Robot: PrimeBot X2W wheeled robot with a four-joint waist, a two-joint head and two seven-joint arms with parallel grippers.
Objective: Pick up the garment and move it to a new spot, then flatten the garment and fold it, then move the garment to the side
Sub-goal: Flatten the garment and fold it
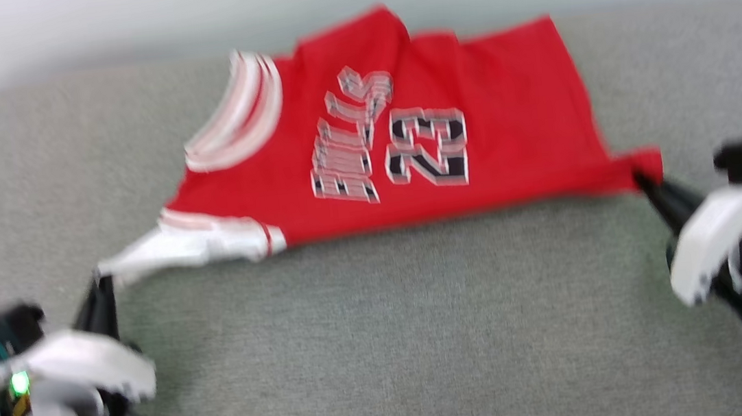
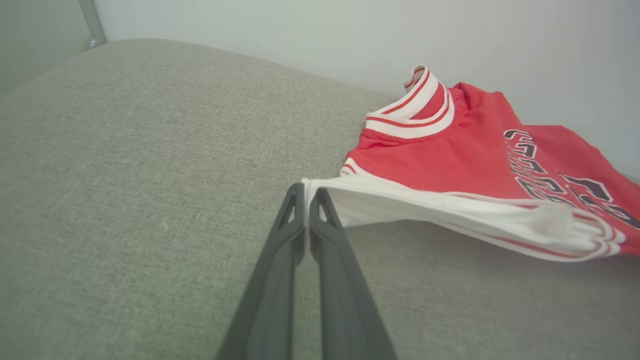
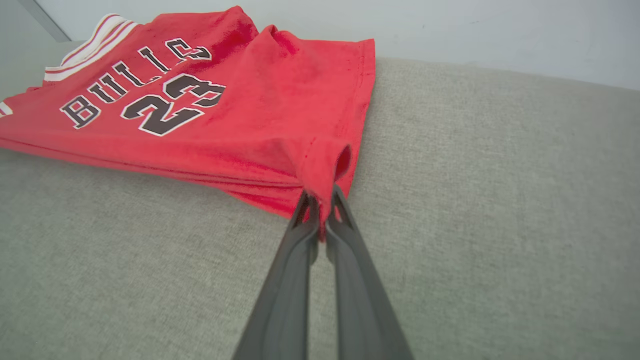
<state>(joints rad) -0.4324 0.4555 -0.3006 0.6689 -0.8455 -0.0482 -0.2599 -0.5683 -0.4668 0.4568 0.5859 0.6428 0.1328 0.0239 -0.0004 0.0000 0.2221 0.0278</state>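
Now you're looking at one grey cushion (image 1: 385, 344) carrying one garment (image 1: 506, 118), which is lying stretched near its far edge. Your left gripper (image 1: 102, 283) is clamping the white sleeve (image 1: 189, 244), and your right gripper (image 1: 641, 181) is clamping the red hem corner (image 1: 645, 162). The right wrist view is showing the lettering (image 3: 145, 100) sharply, while the head view is blurring it.

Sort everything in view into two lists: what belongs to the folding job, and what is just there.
Job:
- garment
- left gripper, shut on its white sleeve
- right gripper, shut on its red hem corner

Just there:
- grey fabric surface
- wall
- metal bar
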